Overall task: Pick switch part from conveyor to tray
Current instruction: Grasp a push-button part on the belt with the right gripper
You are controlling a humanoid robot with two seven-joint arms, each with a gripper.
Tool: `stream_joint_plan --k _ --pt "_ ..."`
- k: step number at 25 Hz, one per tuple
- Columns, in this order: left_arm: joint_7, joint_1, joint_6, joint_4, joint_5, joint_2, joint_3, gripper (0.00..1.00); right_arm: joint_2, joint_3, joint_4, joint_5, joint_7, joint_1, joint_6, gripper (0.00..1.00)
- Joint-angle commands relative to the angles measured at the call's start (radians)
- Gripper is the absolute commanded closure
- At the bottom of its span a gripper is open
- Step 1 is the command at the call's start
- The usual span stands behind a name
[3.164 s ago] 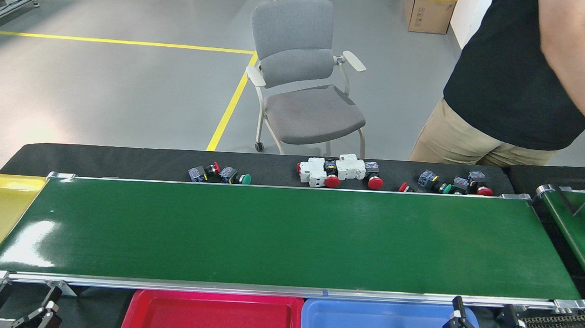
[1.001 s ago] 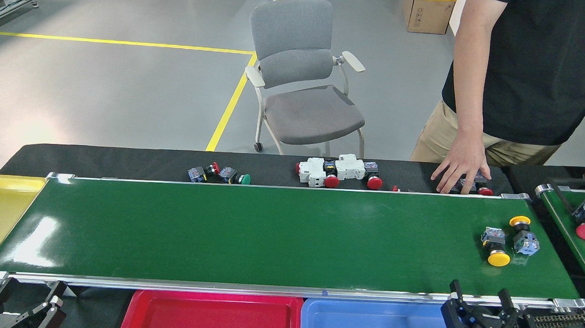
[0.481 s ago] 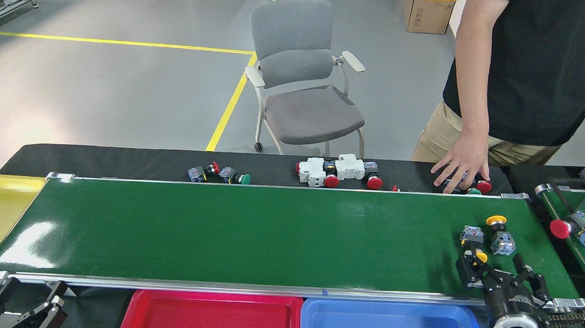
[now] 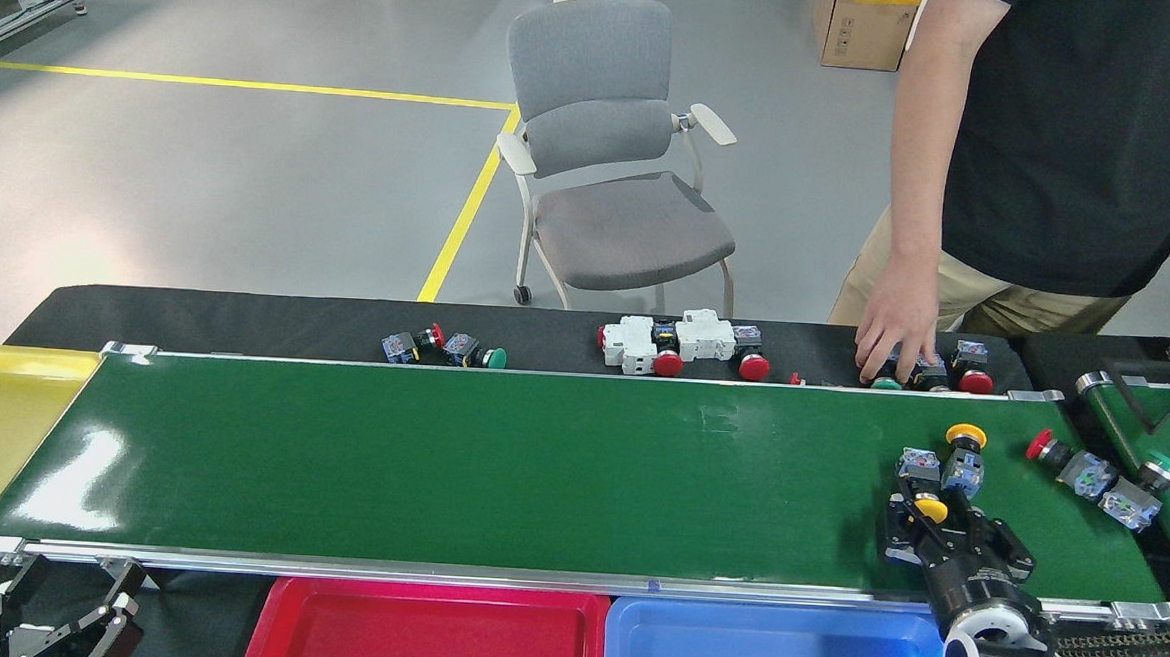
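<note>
Right now right gripper (image 4: 935, 522) sits over conveyor (image 4: 498, 464), fingers spread around yellow-capped switch part (image 4: 922, 483), second yellow-capped one (image 4: 964, 456) just beyond. Blue tray (image 4: 768, 654) lies below it. Left gripper (image 4: 49, 621) idles off-belt, fingers apart.

Factory floor: conveyor (image 4: 438, 461), yellow floor lines (image 4: 466, 212)

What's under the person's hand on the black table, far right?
The hand covers dark switch parts; a green cap pokes out below the fingers, a red-capped switch lies beside it. The rest is hidden.
</note>
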Motion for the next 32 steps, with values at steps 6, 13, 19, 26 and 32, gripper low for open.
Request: stream_joint_plan --k 6,13,19,26,32 --pt "0.008 -0.003 -0.002 -0.008 0.003 0.01 0.003 0.0 0.004 -0.001 -0.15 -0.056 0.017 0.006 -0.124 0.97" --pt "0.008 -0.003 -0.002 -0.008 0.003 0.012 0.003 0.0 0.087 0.085 -0.383 -0.059 0.017 0.173 -0.491 0.92" --pt "0.008 -0.006 -0.002 -0.011 0.003 0.009 0.0 0.0 0.1 0.295 -0.354 -0.028 0.017 0.225 -0.674 0.88" --pt "0.008 -0.011 0.007 -0.009 0.003 0.006 -0.007 0.0 0.169 0.347 -0.257 0.041 0.019 0.215 -0.669 0.01" --pt "0.008 -0.012 0.019 -0.006 0.0 0.007 0.004 0.0 0.179 0.291 -0.309 0.038 0.008 0.162 -0.62 0.01"
